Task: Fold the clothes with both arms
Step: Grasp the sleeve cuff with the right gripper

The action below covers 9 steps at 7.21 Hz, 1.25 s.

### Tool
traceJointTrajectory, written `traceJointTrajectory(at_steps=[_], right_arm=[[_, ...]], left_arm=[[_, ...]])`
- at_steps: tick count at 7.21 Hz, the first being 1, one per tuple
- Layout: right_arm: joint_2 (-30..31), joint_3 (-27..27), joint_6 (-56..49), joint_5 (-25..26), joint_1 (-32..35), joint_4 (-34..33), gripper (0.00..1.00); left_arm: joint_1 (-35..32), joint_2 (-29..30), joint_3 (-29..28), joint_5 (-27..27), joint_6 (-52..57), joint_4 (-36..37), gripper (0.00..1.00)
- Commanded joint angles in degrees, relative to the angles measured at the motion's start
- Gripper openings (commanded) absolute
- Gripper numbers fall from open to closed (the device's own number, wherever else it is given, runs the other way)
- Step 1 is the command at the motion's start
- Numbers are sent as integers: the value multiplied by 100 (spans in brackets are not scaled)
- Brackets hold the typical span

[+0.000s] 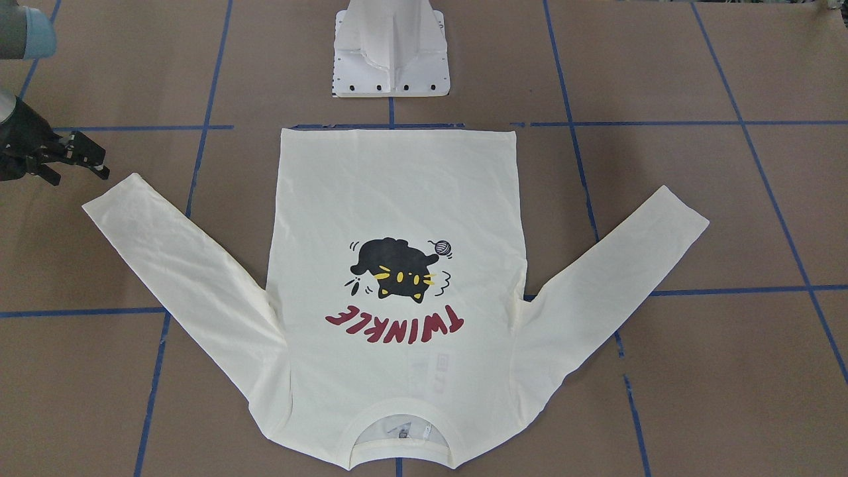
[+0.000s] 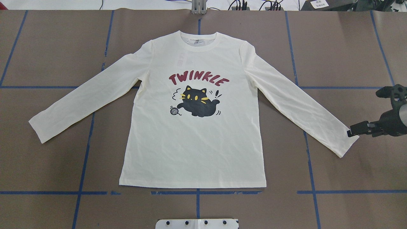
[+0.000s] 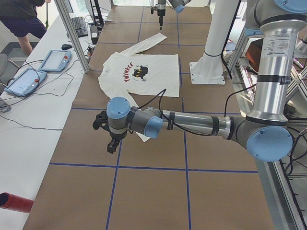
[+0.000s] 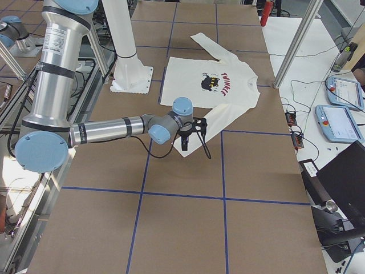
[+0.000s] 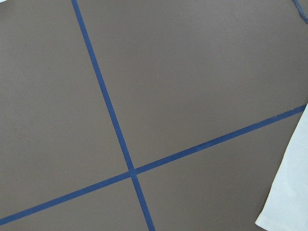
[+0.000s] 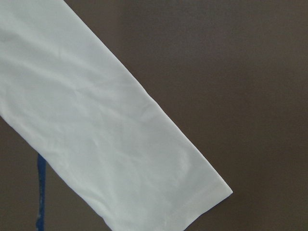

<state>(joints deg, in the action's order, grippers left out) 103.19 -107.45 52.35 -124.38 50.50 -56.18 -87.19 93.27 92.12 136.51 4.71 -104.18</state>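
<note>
The long-sleeved T-shirt (image 2: 194, 146) lies flat on the brown table cover (image 2: 47, 165). Its cat print faces up, the hem is toward my pedestal (image 1: 391, 59), the collar is away from me, and both sleeves slant outward.

My right gripper (image 2: 353, 131) hangs just beside the right sleeve's cuff (image 6: 202, 202), apart from the cloth. Its jaws look spread, with nothing between them. My left gripper (image 3: 111, 146) shows only from the table's end, and its jaws stand wide open. Its wrist camera catches just a corner of the left cuff (image 5: 288, 192) at the frame's edge, past the blue tape lines (image 5: 110, 110), so I judge it is off to one side of that sleeve.

I see these risks:
- **Uneven start:** my arms are not equally placed. If I close the right before the left is over its cuff, one sleeve would drag and the body would skew.
- **Thin cloth:** the cuff lies flush on the cover. I might pinch only the top layer, or slide off the fabric altogether.
- **Sideways lift:** that could pull wrinkles into the smooth front panel and spoil the fold line.
</note>
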Motion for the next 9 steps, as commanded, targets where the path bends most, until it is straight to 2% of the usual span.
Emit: traceJointTrajectory(at_steps=[1,3,8,9], right_arm=[[-9,101,397,658,-521,98,100],[-27,355,496,748,-742,257,100],[-62,523,496,757,-813,257,99],[-62,532,496,748,-813,257,94]], left_arm=[[0,-2,25,-2,3,-6,100],[0,-2,17,7,3,-6,100],[-9,-2,52,7,3,-6,100],[0,-2,61,7,3,-6,100]])
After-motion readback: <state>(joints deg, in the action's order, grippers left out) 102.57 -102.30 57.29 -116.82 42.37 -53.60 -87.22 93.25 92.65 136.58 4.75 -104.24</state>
